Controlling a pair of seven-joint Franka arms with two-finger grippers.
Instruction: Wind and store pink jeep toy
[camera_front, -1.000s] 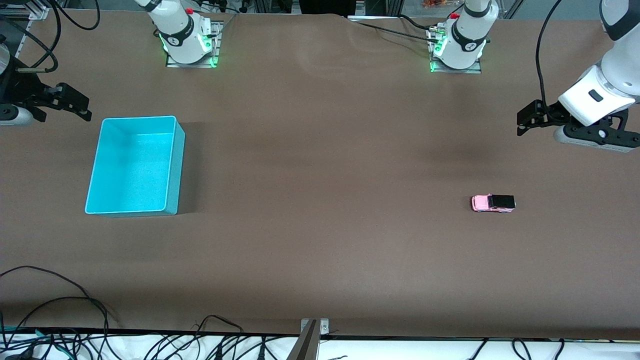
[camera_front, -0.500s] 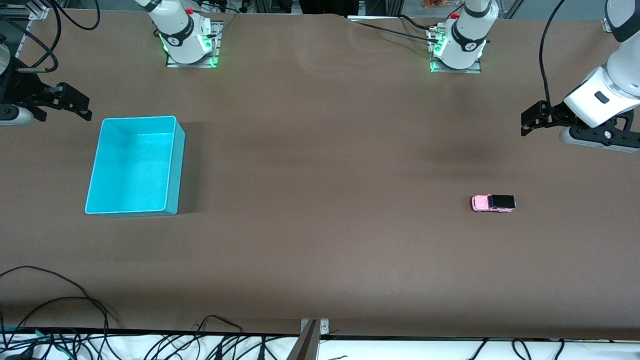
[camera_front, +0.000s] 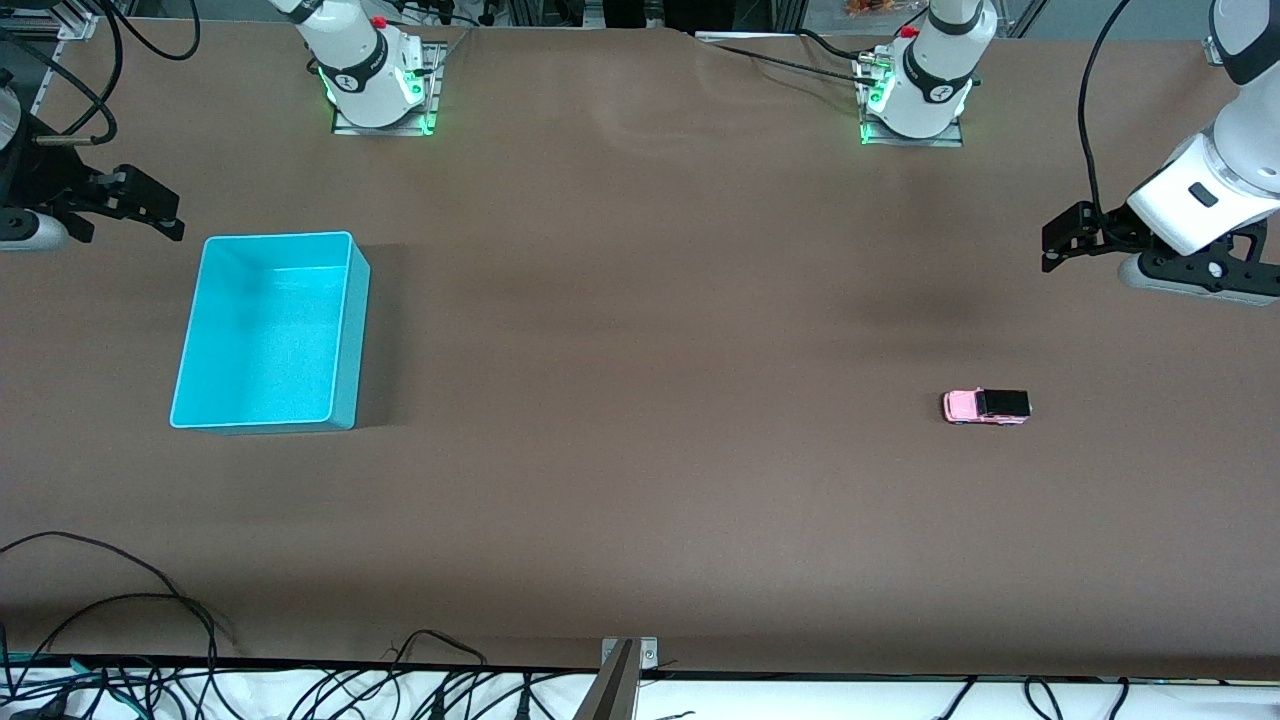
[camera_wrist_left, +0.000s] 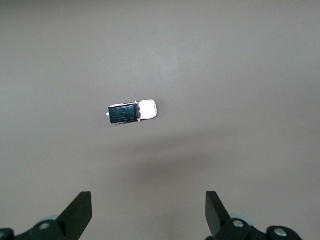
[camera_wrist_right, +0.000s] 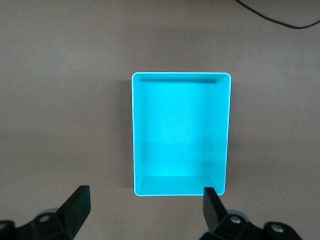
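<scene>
The pink jeep toy (camera_front: 986, 406) (camera_wrist_left: 132, 112), pink with a black roof, stands alone on the brown table toward the left arm's end. My left gripper (camera_front: 1058, 238) (camera_wrist_left: 147, 196) hangs open over bare table near that end, apart from the jeep, with nothing between its fingers. An empty cyan bin (camera_front: 358, 330) (camera_wrist_right: 180, 130) sits toward the right arm's end. My right gripper (camera_front: 160, 215) (camera_wrist_right: 146, 191) hovers open and empty in the air above the bin.
Both arm bases (camera_front: 378, 75) (camera_front: 915, 85) stand along the table's edge farthest from the front camera. Loose black cables (camera_front: 120, 600) trail over the edge nearest to the front camera. A metal bracket (camera_front: 625, 660) sits at that edge's middle.
The left arm's gripper shifted slightly toward its end of the table, then held still. The jeep, bin and right gripper stayed put.
</scene>
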